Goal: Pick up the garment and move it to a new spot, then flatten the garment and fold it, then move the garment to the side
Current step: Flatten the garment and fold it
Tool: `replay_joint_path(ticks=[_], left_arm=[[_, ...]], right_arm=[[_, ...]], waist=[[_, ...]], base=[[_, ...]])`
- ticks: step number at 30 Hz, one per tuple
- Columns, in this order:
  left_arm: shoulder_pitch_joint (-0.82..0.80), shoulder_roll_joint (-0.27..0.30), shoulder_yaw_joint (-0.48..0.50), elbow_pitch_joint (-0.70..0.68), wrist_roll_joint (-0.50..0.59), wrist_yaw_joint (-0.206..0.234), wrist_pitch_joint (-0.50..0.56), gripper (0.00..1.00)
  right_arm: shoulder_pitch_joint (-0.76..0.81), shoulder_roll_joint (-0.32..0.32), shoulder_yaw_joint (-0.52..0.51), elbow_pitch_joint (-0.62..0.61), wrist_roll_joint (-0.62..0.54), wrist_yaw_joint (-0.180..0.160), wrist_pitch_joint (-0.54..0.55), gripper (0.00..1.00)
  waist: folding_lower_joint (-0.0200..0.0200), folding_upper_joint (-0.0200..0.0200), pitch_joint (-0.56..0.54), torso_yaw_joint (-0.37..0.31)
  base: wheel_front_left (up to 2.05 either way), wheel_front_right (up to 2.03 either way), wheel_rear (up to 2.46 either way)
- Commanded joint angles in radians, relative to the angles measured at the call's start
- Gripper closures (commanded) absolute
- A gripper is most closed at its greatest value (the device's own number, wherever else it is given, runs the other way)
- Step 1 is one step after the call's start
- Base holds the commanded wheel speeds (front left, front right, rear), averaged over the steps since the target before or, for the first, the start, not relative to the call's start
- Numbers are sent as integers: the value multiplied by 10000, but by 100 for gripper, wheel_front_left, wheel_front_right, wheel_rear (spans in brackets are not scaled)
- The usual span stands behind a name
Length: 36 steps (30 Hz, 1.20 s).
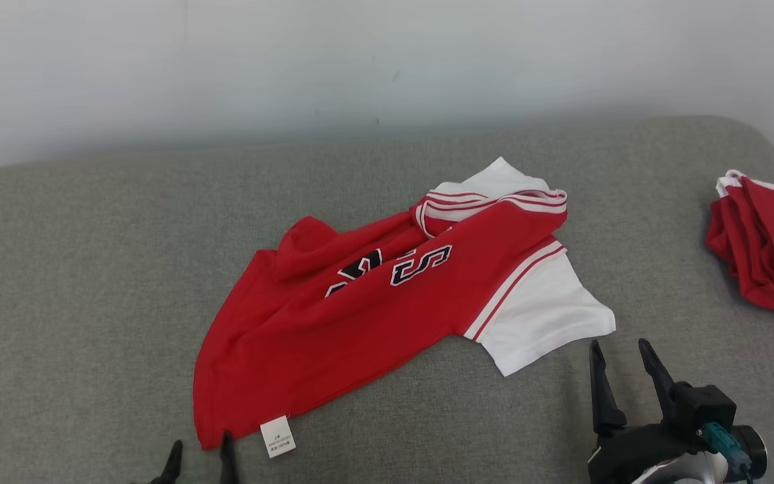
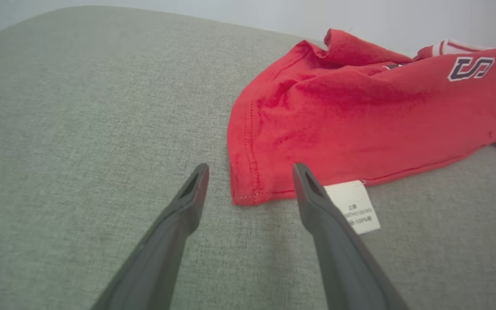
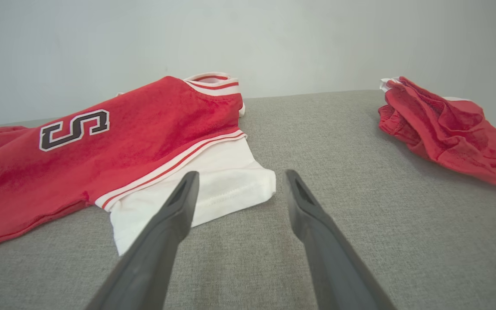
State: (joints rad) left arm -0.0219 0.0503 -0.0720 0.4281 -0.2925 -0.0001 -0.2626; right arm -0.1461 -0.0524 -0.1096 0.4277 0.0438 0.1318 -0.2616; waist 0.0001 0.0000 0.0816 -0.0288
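The left gripper [image 2: 251, 168] is held low over the grey upholstered surface [image 1: 78, 282] with its two dark fingers spread wide and nothing between them. The hem corner [image 2: 248, 189] of the red jersey-style shirt [image 1: 360, 316] is framed just beyond the fingertips in the left wrist view. Whether the fabric is touched cannot be told from there, though a narrow strip of cushion appears to separate them. The white care label [image 2: 358, 206] is seen sticking out from the hem, partly hidden behind the finger on that view's right. The right gripper [image 3: 241, 173] is likewise spread and empty, and it is aimed at the outer edge of the white sleeve [image 3: 230, 185], near it but apart. This pairing is judged to be deliberate: the hem corner and the sleeve lie at opposite ends of the shirt, so the cloth can be lifted by both and hung stretched rather than bunched when it is carried to a new spot. The shirt is laid diagonally across the middle of the surface, crumpled, with a fold thrown over part of the black lettering [image 1: 420, 262] and the striped collar [image 1: 494, 202] turned toward the wall [image 1: 360, 60]. A second red garment [image 1: 770, 249] is heaped at the robot's right edge of the surface, well apart, and is judged to be clear of the lift. The pick-up is not yet begun.
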Motion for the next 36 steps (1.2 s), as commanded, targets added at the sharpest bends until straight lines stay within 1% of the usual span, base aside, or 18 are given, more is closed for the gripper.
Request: replay_joint_path(ticks=[1, 3, 10, 11, 12, 13, 14, 15, 23, 36], left_arm=[[-224, -2, -167, 228, -124, -86, -30, 0], [-421, 16, -231, 380, -229, 16, -31, 0], [-734, 4, -336, 736, -524, 105, -31, 0], [-777, 6, -342, 802, -548, 117, -30, 13], [-809, 6, -346, 837, -584, 122, -28, 53], [-838, 4, -354, 858, -608, 115, -28, 63], [-842, 3, -357, 875, -644, 114, -26, 93], [-846, -1, -363, 874, -658, 103, -23, 100], [-1022, 4, -399, 849, -440, 25, -20, 100], [-1410, 10, -610, 449, -22, 86, 4, 100]], right_arm=[[-127, 28, 3, -34, -51, -26, -38, 0], [-181, 2, 7, 5, -78, -26, -38, 0], [-372, -80, 19, -84, -21, -26, -38, 0], [-389, -95, 4, -102, -11, -26, -38, 0], [-392, -107, -16, -106, -9, -25, -38, 0], [-404, -122, -46, -95, 7, -25, -38, 0], [-426, -136, -69, -88, 23, -26, -38, 0], [-454, -154, -103, -88, 39, -25, -38, 0], [-722, -232, -500, 197, -18, -26, -38, 0], [-1409, -174, -1067, 764, -85, -26, -39, 0]], waist=[[-1, 0, 371, 20], [-1, 0, 515, 34], [-1, 0, 855, 55], [-1, 0, 905, 62], [-1, 0, 944, 75], [-1, 0, 981, 91], [-1, 0, 1013, 109], [-1, 0, 1060, 134], [-1, 0, 1402, 344], [-1, 0, 2048, 733]], base=[[0, 0, 0], [0, 0, 0], [0, 0, 0], [0, 0, 0], [0, 0, 0], [0, 0, 0], [0, 0, 0], [0, 0, 0], [0, 0, 0], [0, 0, 0]])
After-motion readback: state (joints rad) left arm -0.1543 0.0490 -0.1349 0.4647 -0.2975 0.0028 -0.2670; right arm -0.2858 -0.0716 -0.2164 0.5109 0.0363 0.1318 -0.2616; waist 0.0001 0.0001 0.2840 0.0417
